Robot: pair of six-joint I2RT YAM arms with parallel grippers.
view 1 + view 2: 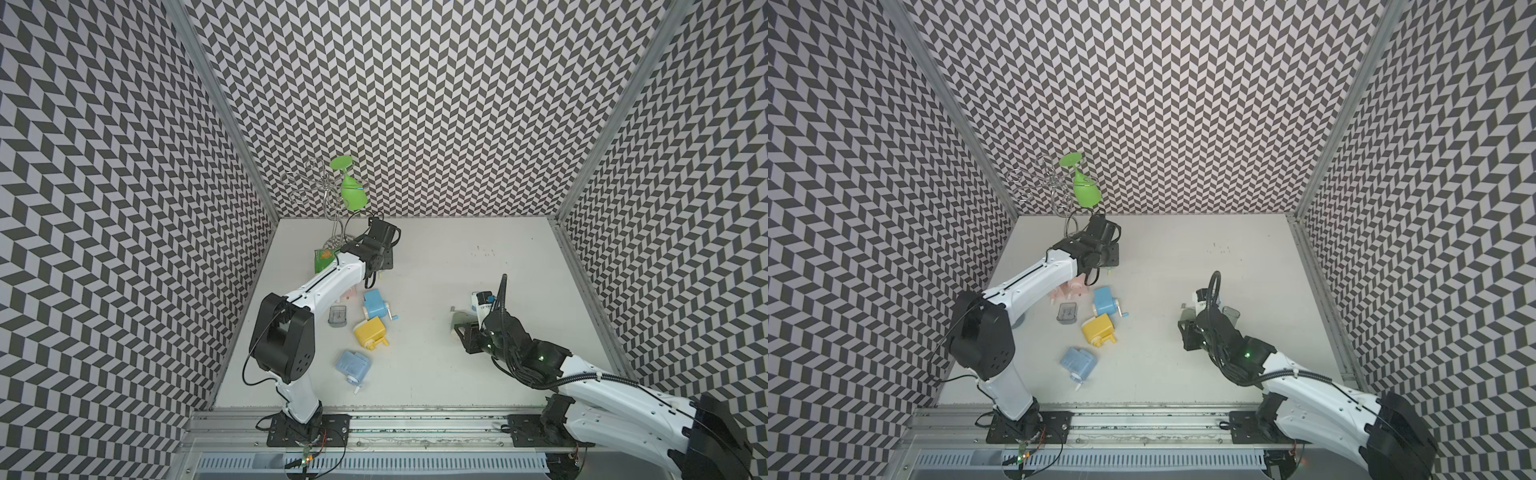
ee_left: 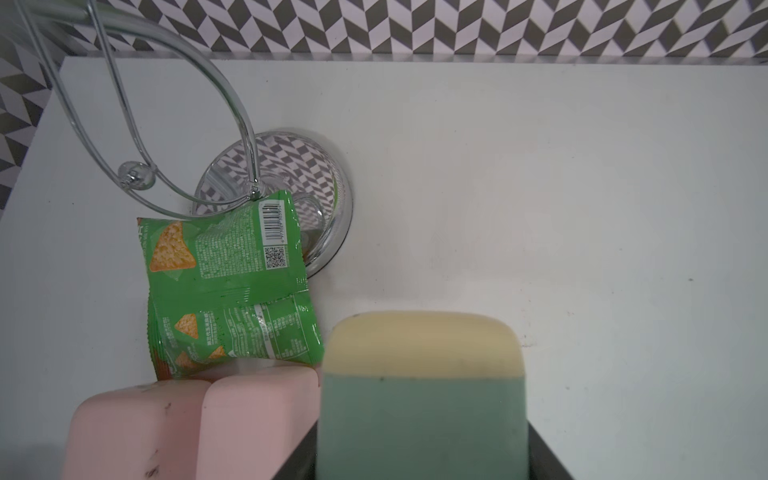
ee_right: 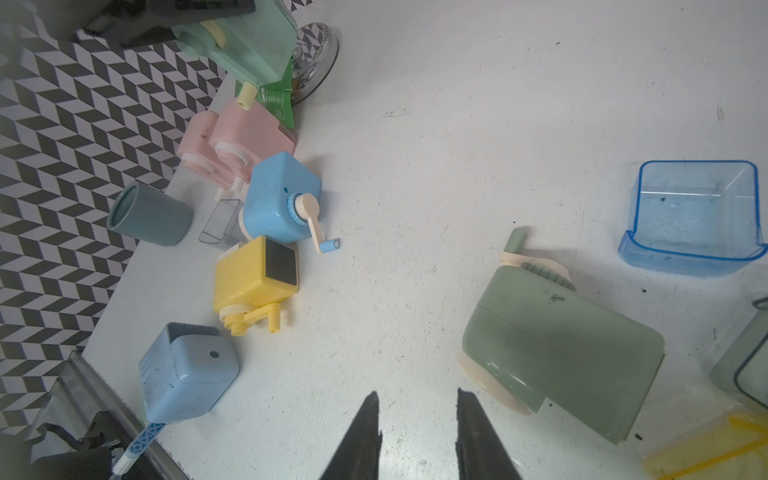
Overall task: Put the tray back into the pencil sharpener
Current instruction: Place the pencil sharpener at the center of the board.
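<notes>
My left gripper is shut on a mint-green pencil sharpener with a cream end, held near the back left of the table. In the right wrist view this sharpener shows its crank side. My right gripper hangs open and empty over bare table, just beside a sage-green pencil sharpener lying on its side. Loose trays lie past it: a clear blue tray, a greyish tray and a yellow tray, the last two cut off by the frame edge. In both top views the grippers are far apart.
A chrome glass rack and a green snack bag stand by the left gripper. Pink, blue, yellow and pale blue sharpeners, a smoky tray and a teal cup crowd the left side.
</notes>
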